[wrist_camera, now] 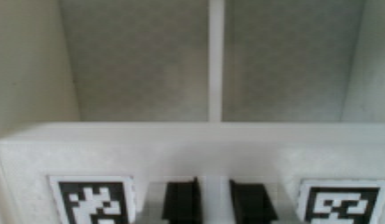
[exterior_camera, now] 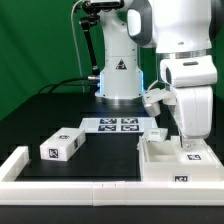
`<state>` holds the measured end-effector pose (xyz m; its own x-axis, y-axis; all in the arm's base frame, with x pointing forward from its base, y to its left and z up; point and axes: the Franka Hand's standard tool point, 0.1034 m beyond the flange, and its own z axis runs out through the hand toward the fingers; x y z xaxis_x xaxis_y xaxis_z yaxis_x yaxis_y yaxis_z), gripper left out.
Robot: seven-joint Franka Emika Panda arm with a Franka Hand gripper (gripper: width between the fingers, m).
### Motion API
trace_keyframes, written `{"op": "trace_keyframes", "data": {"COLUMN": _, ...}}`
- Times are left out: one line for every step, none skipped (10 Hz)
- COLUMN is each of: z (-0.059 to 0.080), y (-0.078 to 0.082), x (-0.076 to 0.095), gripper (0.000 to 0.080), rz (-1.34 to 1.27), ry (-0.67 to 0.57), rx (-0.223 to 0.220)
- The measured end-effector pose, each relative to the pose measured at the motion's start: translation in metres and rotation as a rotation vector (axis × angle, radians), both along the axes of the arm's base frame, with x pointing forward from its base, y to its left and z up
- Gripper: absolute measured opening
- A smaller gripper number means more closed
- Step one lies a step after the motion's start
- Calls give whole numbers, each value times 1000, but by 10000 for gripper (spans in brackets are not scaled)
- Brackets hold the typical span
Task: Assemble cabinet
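Observation:
The cabinet (exterior_camera: 168, 160), a large white box-shaped body with tags, lies open side up at the exterior view's right, by the front rail. My gripper (exterior_camera: 186, 140) reaches straight down to it. In the wrist view my gripper (wrist_camera: 210, 203) has its two black fingers (wrist_camera: 178, 203) close together, with a narrow white strip of the cabinet (wrist_camera: 189, 150) between them and a tag on either side. Behind that are the body's white inner walls and a thin vertical divider (wrist_camera: 215, 60). A small white tagged drawer block (exterior_camera: 64, 144) lies apart at the exterior view's left.
The marker board (exterior_camera: 112, 124) lies flat at the table's middle back, in front of the robot base (exterior_camera: 118, 75). A long white border rail (exterior_camera: 70, 186) runs along the front edge and turns up the left side. A green curtain hangs behind.

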<state>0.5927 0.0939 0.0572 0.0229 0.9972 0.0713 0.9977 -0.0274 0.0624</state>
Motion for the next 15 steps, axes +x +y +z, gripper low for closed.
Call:
{"op": "trace_keyframes", "data": {"z": 0, "y": 0, "x": 0, "gripper": 74, "rz": -7, "ry": 0, "rx": 0}}
{"op": "trace_keyframes", "data": {"z": 1, "y": 1, "x": 0, "gripper": 174, "rz": -9, "ry": -2, "rx": 0}}
{"op": "trace_keyframes", "data": {"z": 1, "y": 1, "x": 0, "gripper": 174, "rz": -8, "ry": -2, "rx": 0}}
{"op": "trace_keyframes", "data": {"z": 1, "y": 0, "x": 0, "gripper": 313, "rz": -7, "ry": -2, "rx": 0}}
{"op": "trace_keyframes", "data": {"z": 1, "y": -1, "x": 0, "gripper": 449, "rz": -5, "ry": -2, "rx": -1}}
{"op": "trace_keyframes", "data": {"z": 3, "y": -4, "x": 1, "gripper": 449, "rz": 1, "ry": -5, "rx": -2}}
{"op": "trace_keyframes", "data": {"z": 6, "y": -8, "x": 1, "gripper": 631, "rz": -3, "ry": -9, "rx": -6}}
{"op": "trace_keyframes", "data": {"z": 12, "y": -11, "x": -5, "gripper": 743, "rz": -6, "ry": -10, "rx": -13}}
{"op": "trace_keyframes", "data": {"z": 20, "y": -12, "x": -14, "gripper": 743, "rz": -26, "ry": -17, "rx": -18}}
{"op": "trace_keyframes", "data": {"z": 29, "y": -12, "x": -29, "gripper": 788, "rz": -67, "ry": -32, "rx": -20}}
{"op": "trace_keyframes", "data": {"z": 35, "y": -11, "x": -46, "gripper": 796, "rz": -94, "ry": -54, "rx": -17}}
{"op": "trace_keyframes", "data": {"z": 35, "y": -10, "x": -64, "gripper": 796, "rz": -128, "ry": -65, "rx": -10}}
{"op": "trace_keyframes", "data": {"z": 29, "y": -11, "x": -81, "gripper": 796, "rz": -141, "ry": -66, "rx": -2}}
{"op": "trace_keyframes", "data": {"z": 21, "y": -12, "x": -94, "gripper": 797, "rz": -142, "ry": -59, "rx": 3}}
{"op": "trace_keyframes", "data": {"z": 14, "y": -13, "x": -106, "gripper": 797, "rz": -141, "ry": -41, "rx": 2}}
